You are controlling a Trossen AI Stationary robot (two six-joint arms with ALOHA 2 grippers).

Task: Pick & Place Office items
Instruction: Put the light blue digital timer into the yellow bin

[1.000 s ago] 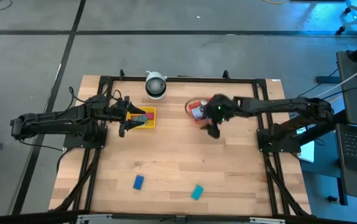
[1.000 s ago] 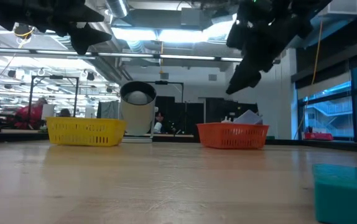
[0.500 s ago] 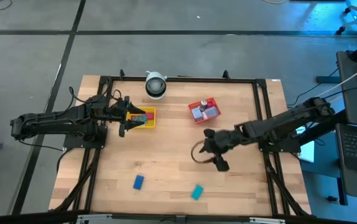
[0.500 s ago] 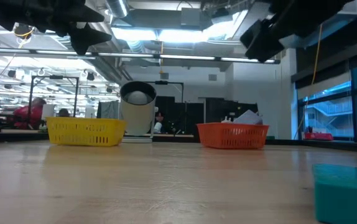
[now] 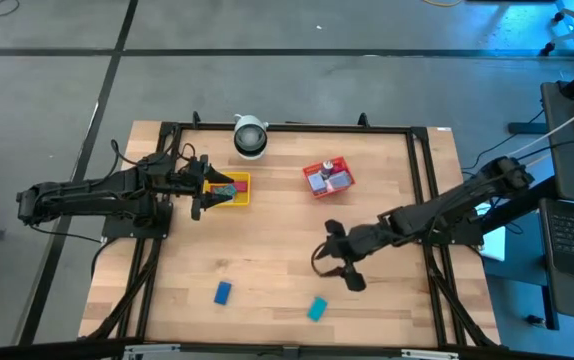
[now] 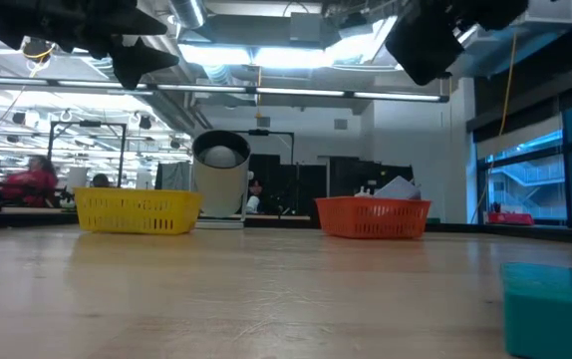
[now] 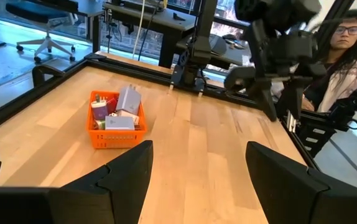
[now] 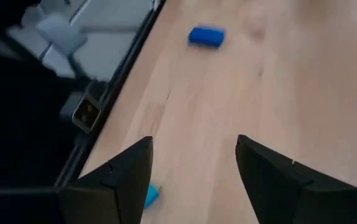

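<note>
No text, label or number could be read anywhere. The trays and the small pieces bore no legible marks.

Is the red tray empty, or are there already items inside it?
Not empty. The red tray holds several small whitish and red items piled inside.

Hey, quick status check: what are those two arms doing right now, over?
Right gripper open, empty, above the table near the teal block. Left gripper open, parked by the yellow tray. Blue block lying loose. Nothing in the way.
</note>
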